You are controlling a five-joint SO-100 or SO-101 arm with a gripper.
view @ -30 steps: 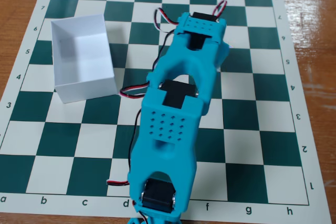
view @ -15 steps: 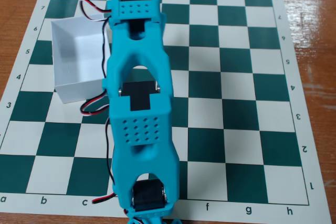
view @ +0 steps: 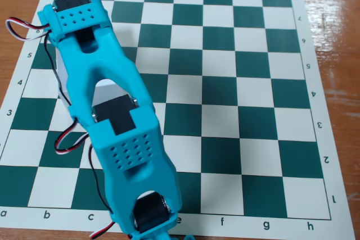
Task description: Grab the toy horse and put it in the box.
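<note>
Arm over box, left side of chessboard.

In the fixed view I saw the turquoise arm (view: pixel 107 122) stretched across the white box (view: pixel 109 90), hiding nearly all of it. I could not see the toy horse, nor tell whether the fingers were open or closed.

Arm (view: pixel 107 122): bright turquoise, black motor blocks, red-black-white wires (view: pixel 70 139). Chessboard mat (view: pixel 236 99) beneath arm: dark green and white checks, white border, dark letters. Box (view: pixel 107 89), glimpsed through arm: white. Table (view: pixel 334 21) around mat: reddish-brown wood.
</note>
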